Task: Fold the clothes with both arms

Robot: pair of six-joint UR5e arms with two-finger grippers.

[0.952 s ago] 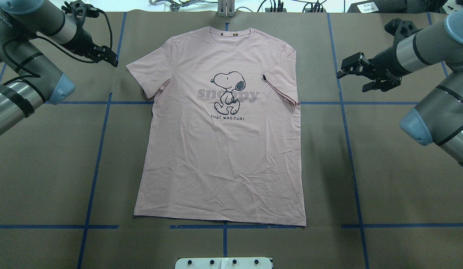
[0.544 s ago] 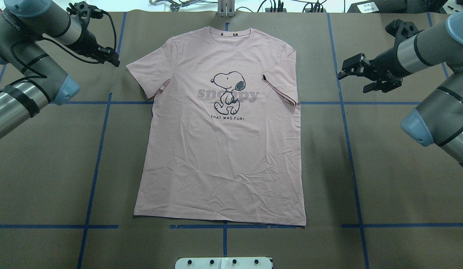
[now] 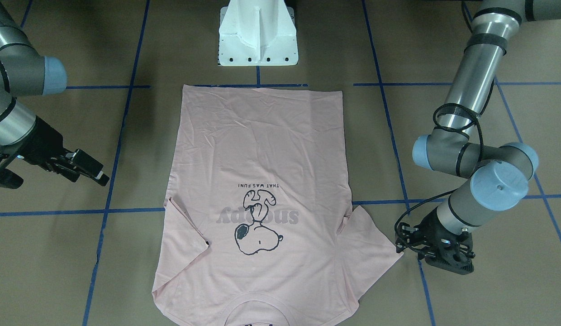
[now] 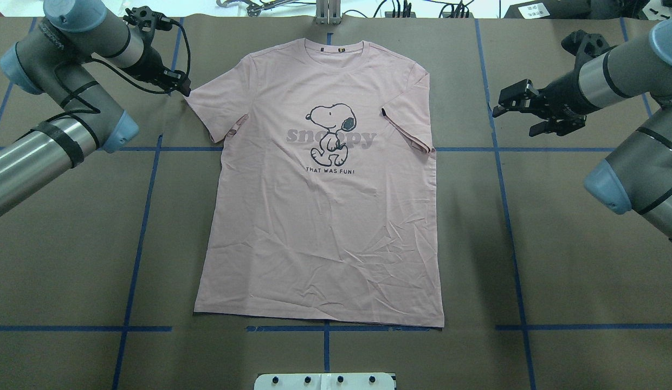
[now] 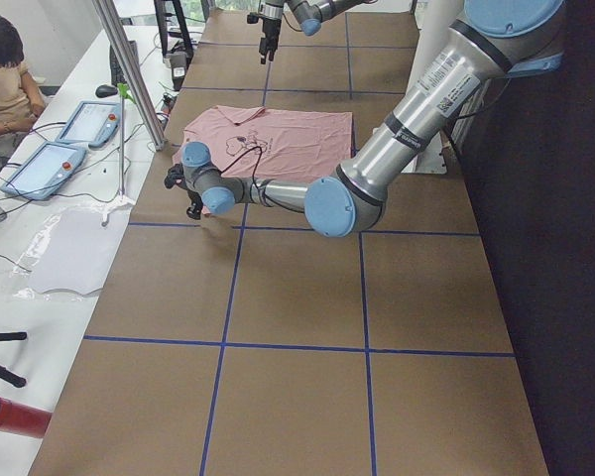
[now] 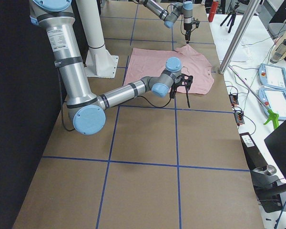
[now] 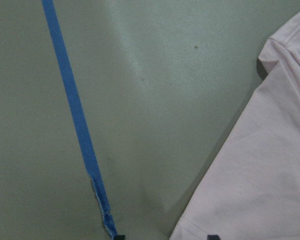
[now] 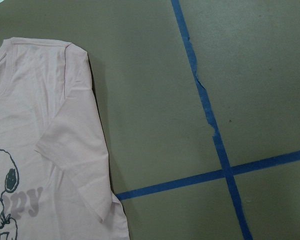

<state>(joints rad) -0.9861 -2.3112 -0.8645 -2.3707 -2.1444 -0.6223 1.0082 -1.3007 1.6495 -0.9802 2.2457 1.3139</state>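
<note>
The pale pink T-shirt lies flat on the brown table, dog print and "snoopy" lettering up, collar at the far edge. It also shows in the front-facing view. Its right sleeve is folded in over the body. My left gripper is low at the tip of the left sleeve. Its open fingertips stand on either side of the sleeve edge. My right gripper is open and empty above bare table, well to the right of the shirt.
Blue tape lines grid the table. The white pedestal stands at the near edge by the shirt's hem. A metal pole, tablets and an operator are beyond the far edge.
My left gripper has moved right and down, from off the shirt to the left sleeve tip. The right gripper has barely shifted. The shirt has not moved.
</note>
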